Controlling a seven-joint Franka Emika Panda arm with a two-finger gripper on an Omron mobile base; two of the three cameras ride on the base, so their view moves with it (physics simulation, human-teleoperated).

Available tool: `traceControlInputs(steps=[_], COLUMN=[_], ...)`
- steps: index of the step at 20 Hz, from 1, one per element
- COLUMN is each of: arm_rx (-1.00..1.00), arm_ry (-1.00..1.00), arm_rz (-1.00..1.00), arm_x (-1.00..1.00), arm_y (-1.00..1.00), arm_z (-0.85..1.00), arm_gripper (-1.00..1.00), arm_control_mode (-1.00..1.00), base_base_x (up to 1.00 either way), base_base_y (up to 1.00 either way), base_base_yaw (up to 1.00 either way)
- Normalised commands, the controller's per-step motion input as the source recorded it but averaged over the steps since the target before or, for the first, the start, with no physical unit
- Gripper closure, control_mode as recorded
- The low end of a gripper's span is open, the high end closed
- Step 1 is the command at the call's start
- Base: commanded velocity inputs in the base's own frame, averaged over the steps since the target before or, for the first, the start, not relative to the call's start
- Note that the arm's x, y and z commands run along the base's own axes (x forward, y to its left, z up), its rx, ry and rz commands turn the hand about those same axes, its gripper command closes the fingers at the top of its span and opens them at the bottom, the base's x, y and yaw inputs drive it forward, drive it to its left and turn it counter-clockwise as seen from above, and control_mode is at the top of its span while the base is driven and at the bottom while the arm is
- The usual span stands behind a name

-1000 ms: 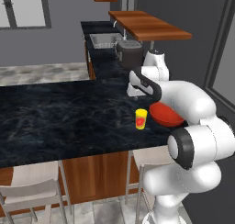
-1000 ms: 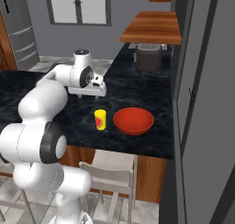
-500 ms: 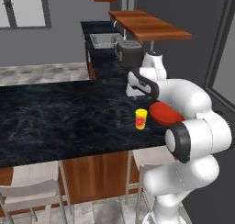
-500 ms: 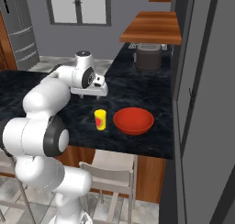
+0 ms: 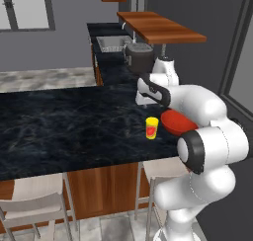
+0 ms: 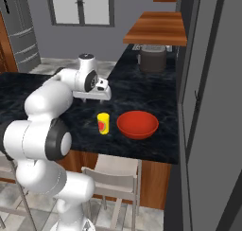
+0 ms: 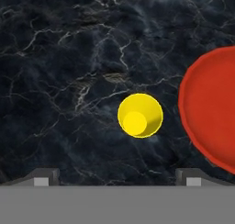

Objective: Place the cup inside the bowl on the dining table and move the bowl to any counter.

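Observation:
The small yellow cup [image 5: 152, 128] [image 6: 103, 123] stands upright on the black marble dining table [image 5: 59, 126] [image 6: 158, 100] near its front edge. Just right of it, apart from it, lies the wide red bowl [image 6: 137, 124], which my forearm partly hides in the left base view [image 5: 177, 121]. My gripper [image 5: 144, 101] [image 6: 97, 97] hangs open and empty above the table, a little behind the cup, pointing down. In the hand view the cup [image 7: 140, 115] sits near the middle and the bowl [image 7: 211, 109] at the right edge, with the gripper [image 7: 117, 179] below them.
A dark grey cooker pot [image 5: 140, 57] [image 6: 152, 58] stands on the black counter [image 5: 116, 69] behind the table, under a wooden shelf [image 5: 158, 27] [image 6: 156, 29]. A sink [image 5: 111, 43] lies further back. Pale stools [image 5: 34, 205] [image 6: 118, 178] stand at the table's front. A tall dark wall [image 6: 208, 107] rises at the right.
My elbow has swung a little and the hand has sunk slightly over the same spot. Jaws stay open; cup and bowl have not moved.

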Motion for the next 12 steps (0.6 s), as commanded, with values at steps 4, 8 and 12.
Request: traceControlInputs(steps=[4, 8, 12], arm_rx=[0.00, 0.00, 0.00], arm_ry=[0.00, 0.00, 0.00], arm_rz=[0.00, 0.00, 0.00], arm_x=[0.00, 0.00, 0.02], arm_y=[0.00, 0.00, 0.00], arm_z=[-0.26, -0.23, -0.21], arm_gripper=[-1.00, -1.00, -1.00], arm_control_mode=[-1.00, -1.00, -1.00], base_base_x=[0.00, 0.00, 0.00], base_base_y=[0.00, 0.00, 0.00], base_base_yaw=[0.00, 0.00, 0.00])
